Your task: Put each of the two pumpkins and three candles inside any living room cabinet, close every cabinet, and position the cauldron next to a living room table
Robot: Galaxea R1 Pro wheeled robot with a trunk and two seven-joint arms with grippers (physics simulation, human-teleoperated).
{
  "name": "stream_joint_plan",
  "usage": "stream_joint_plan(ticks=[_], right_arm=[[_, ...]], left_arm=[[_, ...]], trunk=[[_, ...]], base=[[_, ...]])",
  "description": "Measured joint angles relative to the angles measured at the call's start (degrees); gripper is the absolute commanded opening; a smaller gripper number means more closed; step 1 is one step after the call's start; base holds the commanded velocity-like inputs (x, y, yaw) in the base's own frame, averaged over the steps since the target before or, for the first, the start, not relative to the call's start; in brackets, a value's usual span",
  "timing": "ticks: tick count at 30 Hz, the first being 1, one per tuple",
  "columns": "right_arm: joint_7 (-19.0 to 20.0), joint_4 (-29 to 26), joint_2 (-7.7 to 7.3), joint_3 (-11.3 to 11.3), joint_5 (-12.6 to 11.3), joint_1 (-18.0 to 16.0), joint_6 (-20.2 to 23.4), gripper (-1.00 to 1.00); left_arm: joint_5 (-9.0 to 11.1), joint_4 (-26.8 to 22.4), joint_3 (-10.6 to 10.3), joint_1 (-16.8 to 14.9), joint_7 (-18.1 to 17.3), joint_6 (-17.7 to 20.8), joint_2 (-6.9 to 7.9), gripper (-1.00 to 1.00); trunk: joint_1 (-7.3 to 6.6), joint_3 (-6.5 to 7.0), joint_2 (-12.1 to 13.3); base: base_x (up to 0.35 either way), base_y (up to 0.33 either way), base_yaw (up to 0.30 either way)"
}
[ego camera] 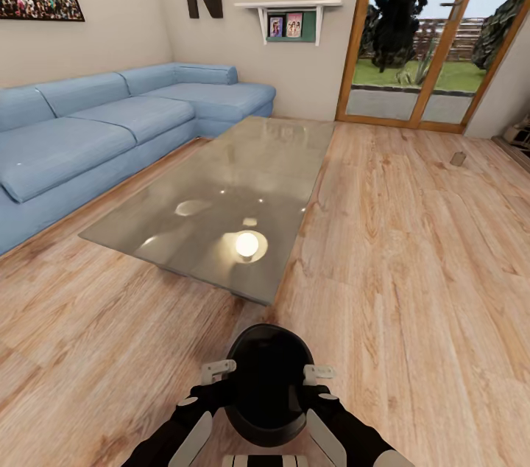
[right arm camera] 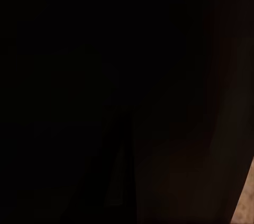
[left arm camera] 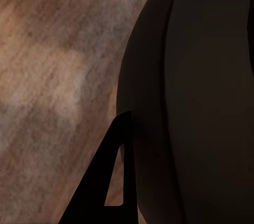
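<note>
Cauldron (ego camera: 266,382) sits between our two claws, low in front of us over the wood floor (ego camera: 412,268). Left claw (ego camera: 218,370) is at the pot's left side, right claw (ego camera: 318,373) at its right side, both w/ pale fingertips against the black wall near the rim. Whether the pot rests on the floor or is lifted, we can't tell. We also can't tell if either claw is spread or pinched: the fingers meet the pot's flanks, but the gap between each pair isn't visible.

Left wrist cam: black curved wall of the pot (left arm camera: 201,97) right beside the claw, one dark finger (left arm camera: 108,181) w/ a triangular cutout lying against it, blurred wood floor (left arm camera: 53,65) on the far side. Right wrist cam: nearly all dark, pot surface (right arm camera: 106,97) pressed close, a sliver of floor at one corner.

Ahead of the claws, just beyond the pot, is the glass table (ego camera: 221,202); its near corner is close to the pot but apart from it. Lamp glare shows on the glass. Further off to the left of the claws, past the table, is a blue corner sofa (ego camera: 96,128). Well ahead to the right stands a wood-framed glass door (ego camera: 434,32). A small tan-grey object (ego camera: 458,158) lies on the floor far ahead-right; too small to ID.
</note>
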Motion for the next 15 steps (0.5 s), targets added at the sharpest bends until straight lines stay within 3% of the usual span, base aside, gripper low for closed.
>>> stream_joint_plan(ticks=[14,15], right_arm=[[0.0,0.0,0.00,0.0,0.0,0.0,0.0,-1.00],[0.0,0.0,0.00,0.0,0.0,0.0,0.0,-1.00]], left_arm=[[0.0,0.0,0.0,0.0,0.0,0.0,0.01,-1.00],[0.0,0.0,0.0,0.0,-0.1,0.0,0.02,1.00]], trunk=[[0.05,-0.44,0.0],[0.05,-0.44,0.0]], base=[[0.000,0.000,0.000],[0.000,0.000,0.000]])
